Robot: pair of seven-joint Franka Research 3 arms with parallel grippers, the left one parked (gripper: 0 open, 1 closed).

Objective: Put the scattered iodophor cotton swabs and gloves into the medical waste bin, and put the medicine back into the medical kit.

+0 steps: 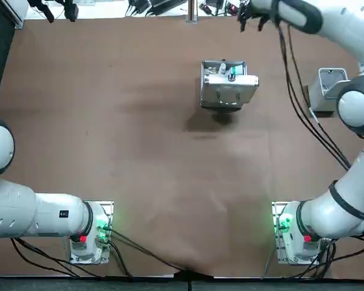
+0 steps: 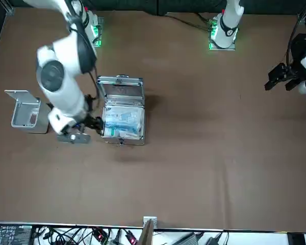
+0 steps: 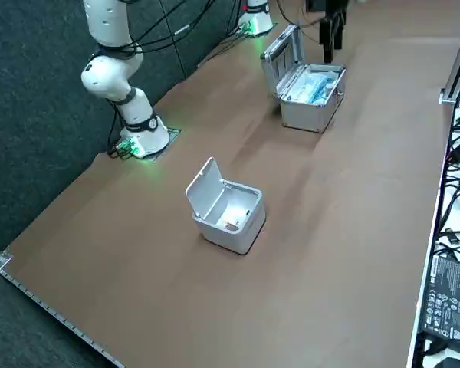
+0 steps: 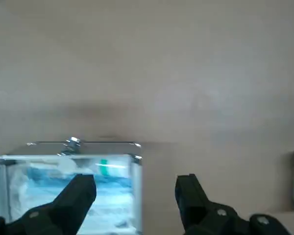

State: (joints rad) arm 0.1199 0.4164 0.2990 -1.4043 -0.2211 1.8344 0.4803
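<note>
The silver medical kit [image 1: 225, 90] stands open at the far middle of the table, its lid [image 2: 121, 87] upright. Blue-and-white packets and a green-capped item [image 4: 104, 167] lie inside it. The white medical waste bin [image 3: 228, 205] sits to the robot's right with its lid up and something reddish at the bottom. My right gripper [image 4: 135, 193] is open and holds nothing. It hovers above the table beside the kit's far right corner [image 1: 255, 22], between kit and bin [image 2: 93, 124]. No loose swabs, gloves or medicine show on the table.
My right arm [image 1: 352, 109] reaches over the bin [image 1: 329, 85] and hides part of it from above. Cables [image 1: 303, 91] trail from the arm near the kit. A metal rail [image 3: 451, 69] edges the far side of the table.
</note>
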